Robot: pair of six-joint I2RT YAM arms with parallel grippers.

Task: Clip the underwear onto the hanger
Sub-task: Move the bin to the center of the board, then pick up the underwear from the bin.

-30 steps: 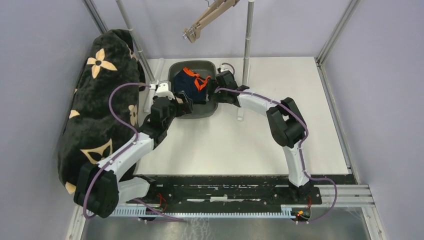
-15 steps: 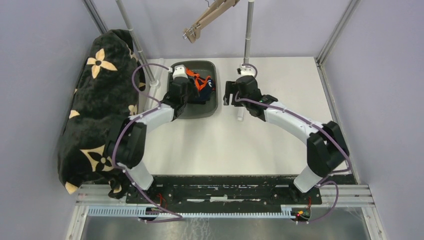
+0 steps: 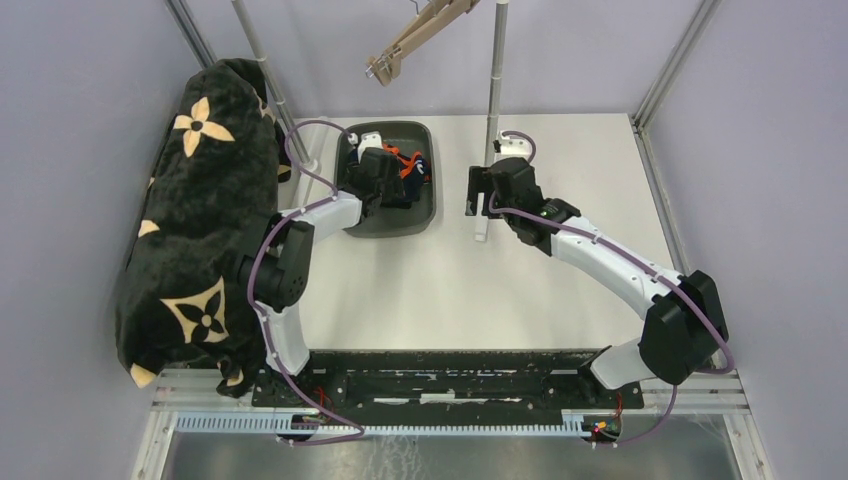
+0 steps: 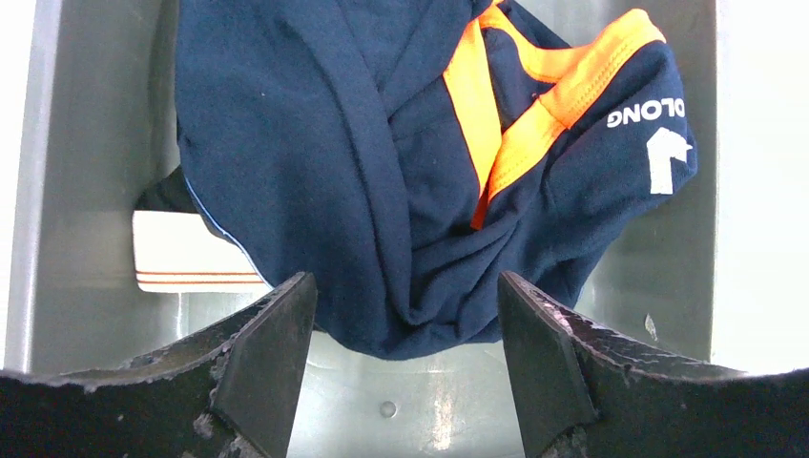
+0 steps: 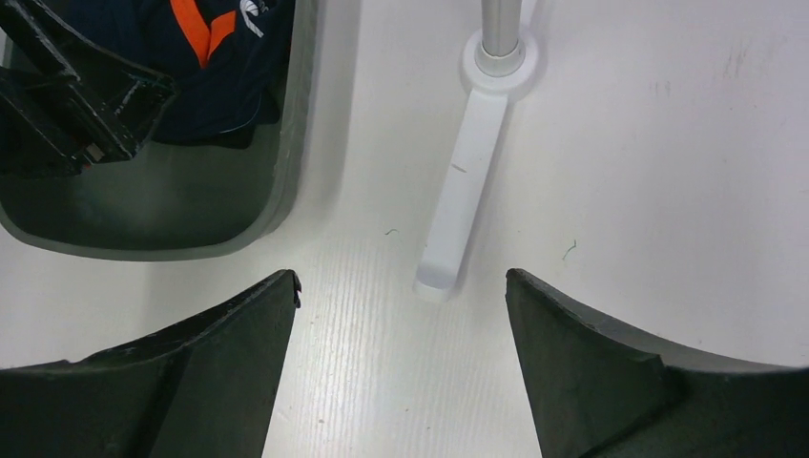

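Observation:
The navy underwear [image 4: 382, 172] with an orange waistband lies bunched in the grey bin [image 4: 86, 191]; it also shows in the top view [image 3: 402, 172]. My left gripper [image 4: 405, 315] is open and empty, its jaws on either side of the underwear's near fold, just above the bin floor; in the top view it [image 3: 380, 180] is over the bin [image 3: 425, 215]. My right gripper [image 5: 401, 286] is open and empty above the bare table, right of the bin [image 5: 191, 234]. The wooden clip hanger [image 3: 415, 35] hangs high at the back, apart from both grippers.
A white garment with orange stripes [image 4: 191, 253] lies under the underwear in the bin. The rack's white foot [image 5: 467, 191] and pole [image 3: 495, 70] stand just ahead of my right gripper. A black blanket with tan flowers [image 3: 200, 220] drapes the left side.
My left gripper has moved down into the bin and over the underwear. My right gripper has drawn back out of the bin to the right, beside the rack pole.

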